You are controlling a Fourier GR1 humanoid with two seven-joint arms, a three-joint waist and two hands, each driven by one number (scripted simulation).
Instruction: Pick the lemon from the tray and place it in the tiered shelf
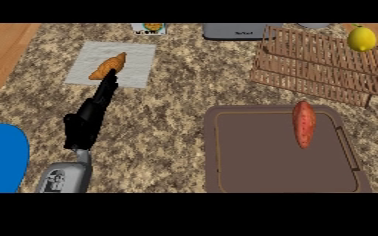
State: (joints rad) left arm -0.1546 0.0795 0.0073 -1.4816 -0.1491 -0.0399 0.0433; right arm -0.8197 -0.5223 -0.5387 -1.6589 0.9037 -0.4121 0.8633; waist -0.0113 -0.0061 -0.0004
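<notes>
**Lemon already on the shelf, left hand out at the far left**

Speckled stone counter [170,95] carries everything. Lemon [362,39] sits on the slatted shelf [310,65] at far right, off the tray [280,180], so placing looks done. Left hand [92,117] stretches straight-fingered toward a croissant [109,66], well apart from the lemon; next comes withdrawal. Right hand unseen.

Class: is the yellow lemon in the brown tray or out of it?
Out. The yellow lemon lies on the wooden slatted shelf, beyond the brown tray.
</notes>
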